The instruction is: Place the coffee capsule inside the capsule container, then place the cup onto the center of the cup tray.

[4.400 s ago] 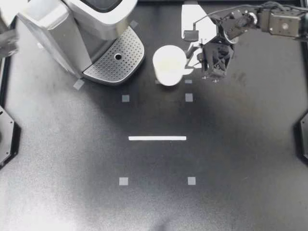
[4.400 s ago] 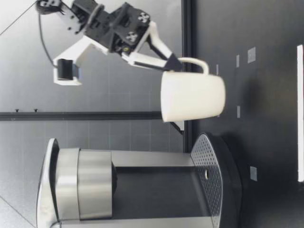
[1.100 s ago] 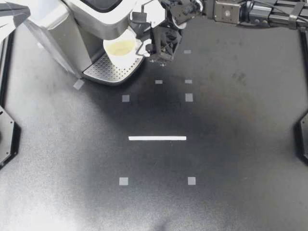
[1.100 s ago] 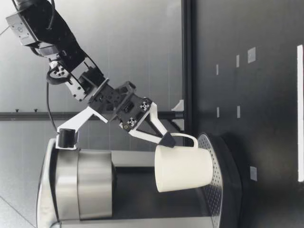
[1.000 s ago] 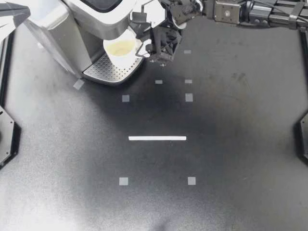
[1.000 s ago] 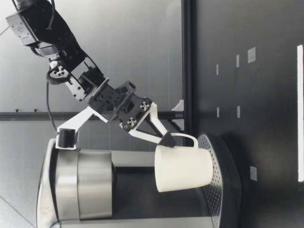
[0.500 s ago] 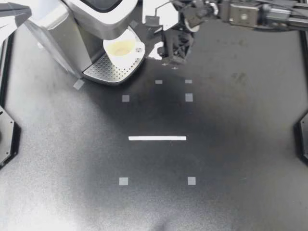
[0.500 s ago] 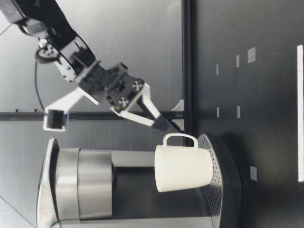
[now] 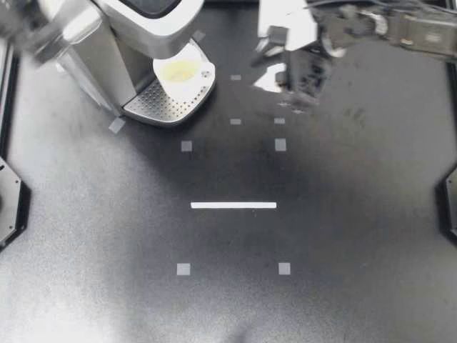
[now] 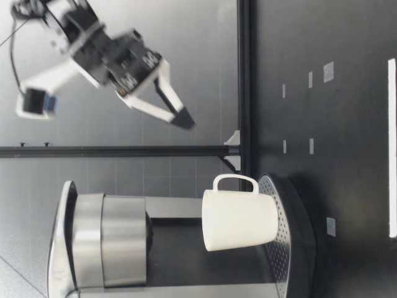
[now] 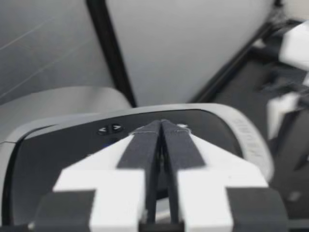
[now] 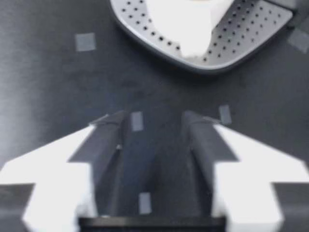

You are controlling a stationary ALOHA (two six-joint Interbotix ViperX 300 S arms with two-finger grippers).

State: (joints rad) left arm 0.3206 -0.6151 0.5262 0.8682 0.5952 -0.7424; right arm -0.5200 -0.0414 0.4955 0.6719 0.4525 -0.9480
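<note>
At the upper left of the top view the left arm (image 9: 43, 28) is only a blur beside the coffee machine (image 9: 136, 28), and its fingers cannot be picked out there. In the left wrist view the left gripper (image 11: 161, 126) hangs over the machine's dark lid (image 11: 72, 154), its fingers pressed together with nothing between them. No coffee capsule shows in any view, so it cannot be told whether that part of the task is finished.

Just right of the machine's body, the white cup (image 9: 182, 71) stands upright on the perforated cup tray (image 9: 161, 107). It is under the brew head, towards the back of the tray, with its handle (image 9: 208, 70) pointing right. The low view shows its base flat on the tray.

Further right, in the upper middle of the top view, the right gripper (image 9: 294, 100) is well apart from the cup. In the right wrist view its fingers are spread and empty.

The cup placement looks done. The next move probably calls for the right arm to pull clear without brushing the handle, and for a check that the cup sits centred.
</note>
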